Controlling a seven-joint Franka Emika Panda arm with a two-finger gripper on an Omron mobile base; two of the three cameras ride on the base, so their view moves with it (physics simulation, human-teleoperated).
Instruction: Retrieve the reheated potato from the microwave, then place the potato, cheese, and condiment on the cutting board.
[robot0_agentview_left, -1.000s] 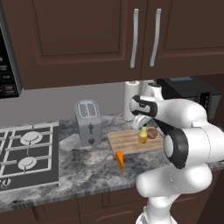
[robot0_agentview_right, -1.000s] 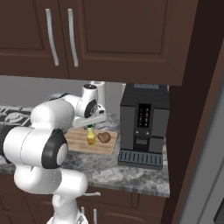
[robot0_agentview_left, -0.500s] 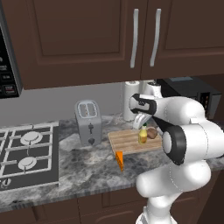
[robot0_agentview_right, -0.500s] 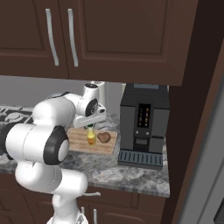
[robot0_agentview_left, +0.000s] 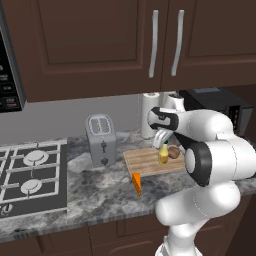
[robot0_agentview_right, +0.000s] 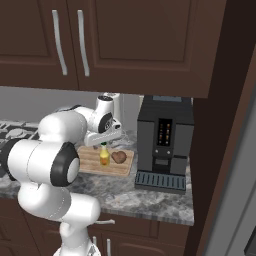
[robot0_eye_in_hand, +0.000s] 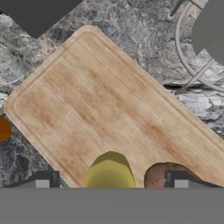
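The tan cutting board (robot0_agentview_left: 148, 162) (robot0_agentview_right: 89, 160) (robot0_eye_in_hand: 105, 105) lies on the counter. The yellow condiment bottle (robot0_agentview_left: 163, 154) (robot0_agentview_right: 104, 157) (robot0_eye_in_hand: 109, 173) stands upright on its right part, and the brown potato (robot0_agentview_left: 173, 152) (robot0_agentview_right: 118, 157) (robot0_eye_in_hand: 158, 175) lies right beside it. My gripper (robot0_agentview_left: 163, 142) (robot0_agentview_right: 104, 142) (robot0_eye_in_hand: 111, 179) hovers just above the bottle, open, its fingertips (robot0_eye_in_hand: 43, 179) well clear of the bottle on both sides. The orange cheese wedge (robot0_agentview_left: 136, 183) (robot0_eye_in_hand: 3, 129) rests on the counter off the board's front left corner. The microwave (robot0_agentview_left: 9, 75) hangs at the far left.
A silver toaster (robot0_agentview_left: 101, 139) stands left of the board, and a paper towel roll (robot0_agentview_left: 148, 114) on a wire holder (robot0_eye_in_hand: 183, 48) behind it. The black coffee machine (robot0_agentview_right: 163, 142) is to the right. The stove (robot0_agentview_left: 30, 175) lies at the left.
The condiment bottle still stands free on the board. The arm has barely moved.
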